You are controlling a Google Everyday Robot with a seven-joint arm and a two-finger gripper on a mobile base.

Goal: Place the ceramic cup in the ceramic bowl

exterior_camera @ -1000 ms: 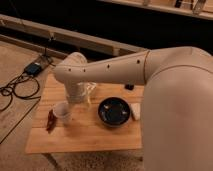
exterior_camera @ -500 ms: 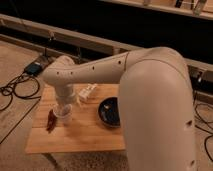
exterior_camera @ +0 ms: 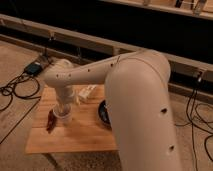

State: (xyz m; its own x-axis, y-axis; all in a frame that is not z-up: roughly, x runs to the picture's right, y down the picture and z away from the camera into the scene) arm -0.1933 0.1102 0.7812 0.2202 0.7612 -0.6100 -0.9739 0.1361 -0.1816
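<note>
The white ceramic cup (exterior_camera: pixel 62 118) stands on the left part of the wooden table (exterior_camera: pixel 80 136). My gripper (exterior_camera: pixel 64 107) hangs straight down from the wrist, right over the cup and at its rim. The dark ceramic bowl (exterior_camera: pixel 102 113) sits to the right of the cup. Only its left edge shows, because my big white arm covers the rest.
A white rectangular carton (exterior_camera: pixel 88 91) lies at the back of the table, just behind the gripper. A red object (exterior_camera: pixel 51 123) lies left of the cup near the table's left edge. Cables (exterior_camera: pixel 15 91) and a small box (exterior_camera: pixel 34 68) are on the floor to the left.
My arm has swung to the left and now hides most of the bowl. The gripper has come down from above the cup to its rim.
</note>
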